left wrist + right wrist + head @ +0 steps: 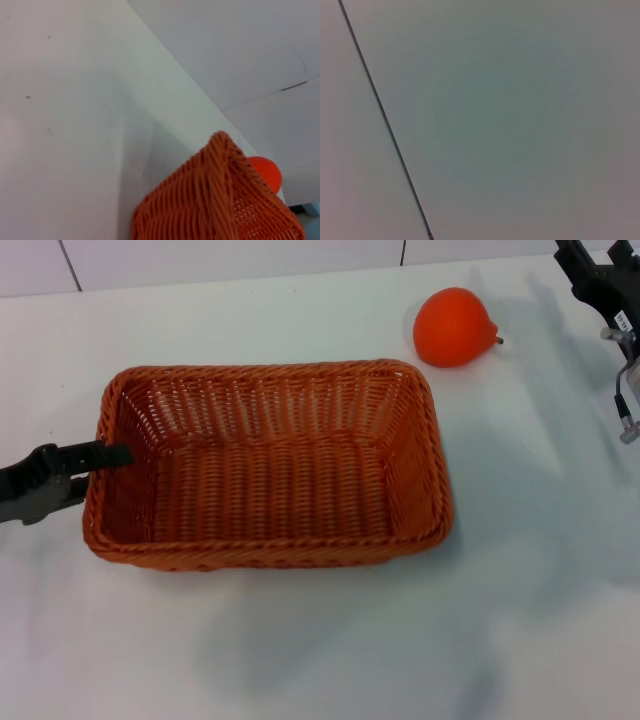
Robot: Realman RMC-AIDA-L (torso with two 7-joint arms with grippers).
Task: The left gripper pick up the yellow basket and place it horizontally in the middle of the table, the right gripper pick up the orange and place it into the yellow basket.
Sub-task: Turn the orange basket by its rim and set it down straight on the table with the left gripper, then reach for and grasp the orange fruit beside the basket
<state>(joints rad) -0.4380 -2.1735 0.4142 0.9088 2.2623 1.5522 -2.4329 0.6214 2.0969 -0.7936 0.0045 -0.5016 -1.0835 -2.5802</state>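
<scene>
The basket (425, 455), orange-brown woven wicker, lies lengthwise across the middle of the white table (300, 650) and is empty. My left gripper (105, 465) is at its left end, with one black finger reaching over the rim inside the wall, opening around that wall. The orange (455, 327) sits on the table behind the basket's far right corner, apart from it. My right gripper (598, 275) is at the far right edge, to the right of the orange. The left wrist view shows a basket corner (210, 200) and the orange (265, 172) behind it.
A pale wall runs along the table's back edge (250, 255). Cables and a connector (627, 390) hang from the right arm. The right wrist view shows only a plain grey surface with a dark seam (385, 120).
</scene>
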